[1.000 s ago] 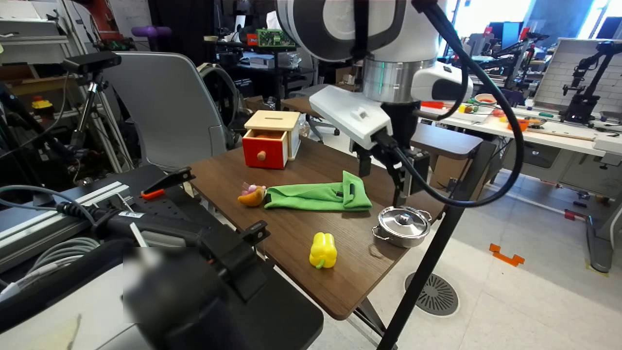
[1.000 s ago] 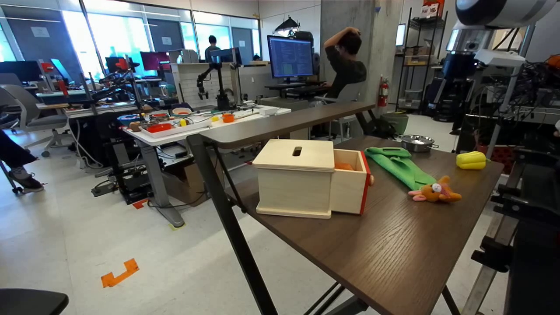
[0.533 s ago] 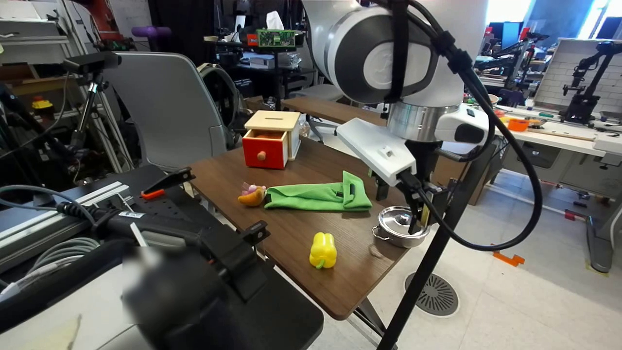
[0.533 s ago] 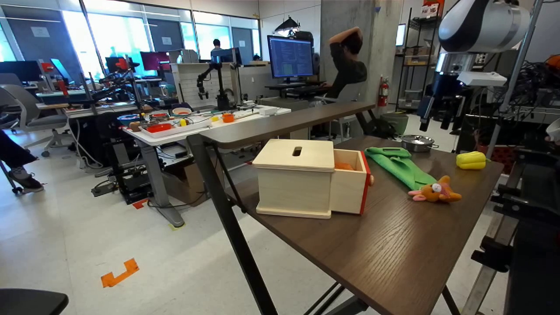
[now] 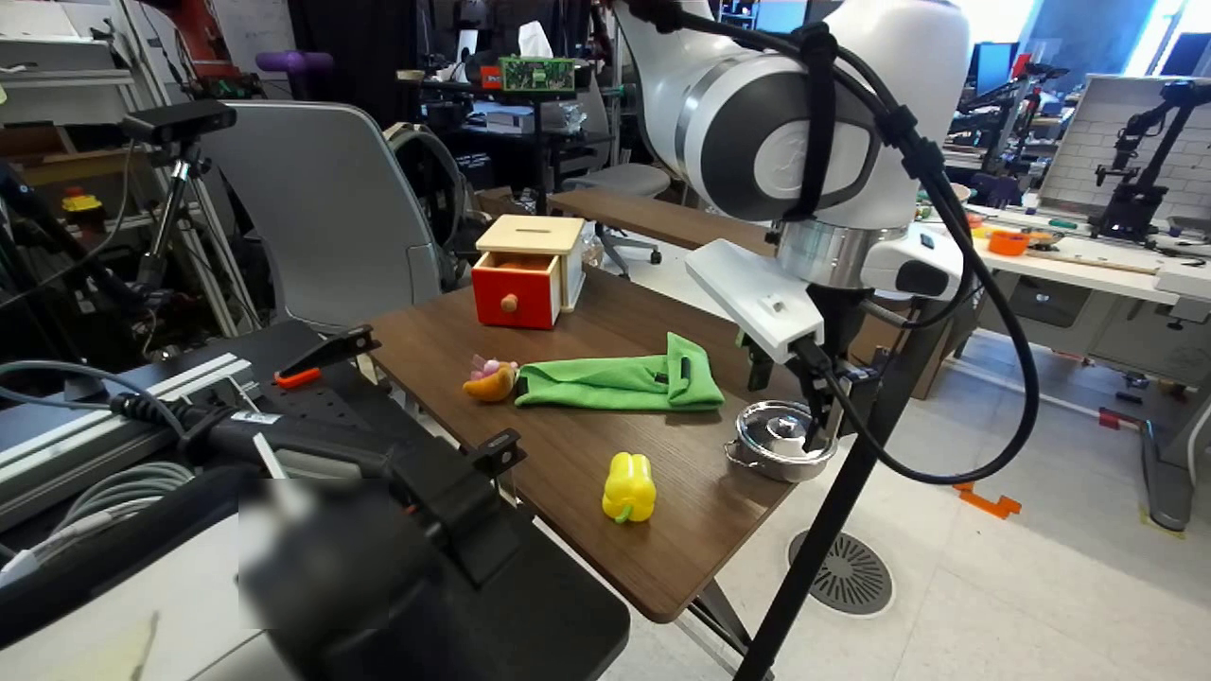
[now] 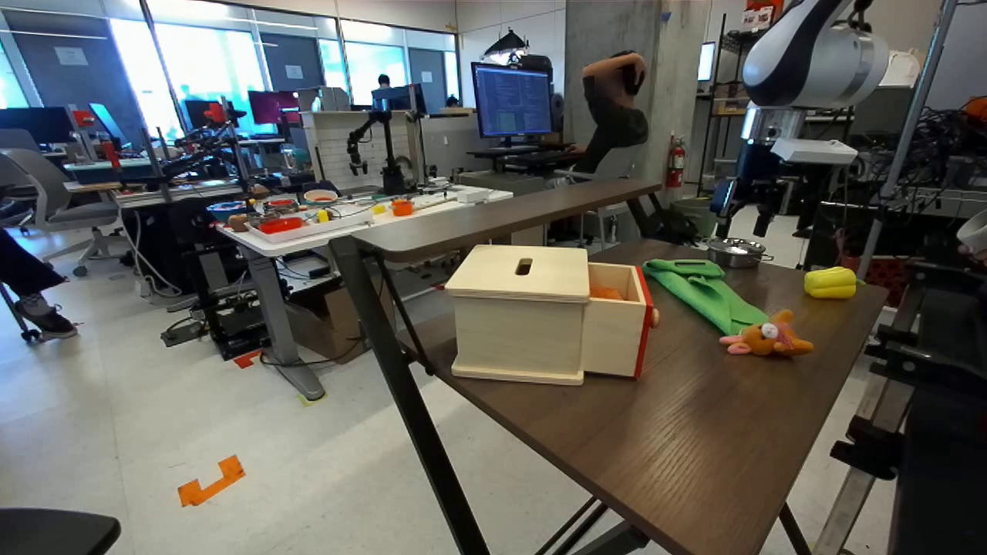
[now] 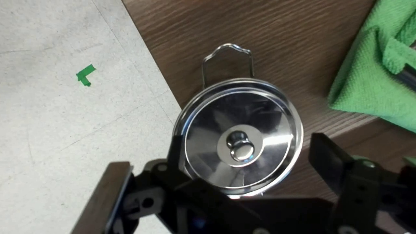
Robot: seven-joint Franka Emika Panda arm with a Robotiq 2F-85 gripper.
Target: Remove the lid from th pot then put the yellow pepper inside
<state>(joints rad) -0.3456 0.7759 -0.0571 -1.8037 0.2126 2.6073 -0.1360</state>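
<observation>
The silvery pot [image 5: 781,465] stands near the table's corner with its lid [image 5: 764,430] on. In the wrist view the lid [image 7: 208,126] lies flat on the pot with its small knob upward, and one pot handle [image 7: 227,46] shows. My gripper [image 7: 247,139] is open and empty above it, one finger over the lid's left rim and the other right of the pot, the knob between. The gripper also shows just above the pot in both exterior views [image 5: 788,409] [image 6: 742,223]. The yellow pepper [image 5: 629,487] lies on the table apart from the pot; it also shows here [image 6: 830,283].
A green cloth [image 5: 615,383] lies beside the pot. An orange plush toy [image 6: 771,337] lies at the cloth's end. A wooden box [image 6: 520,331] with a red-fronted drawer pulled open stands farther along. The table edge [image 7: 152,58] runs close by the pot.
The arm has come down and across toward the pot, so the open gripper is now low over the lid. The lid, pot and yellow pepper have not moved.
</observation>
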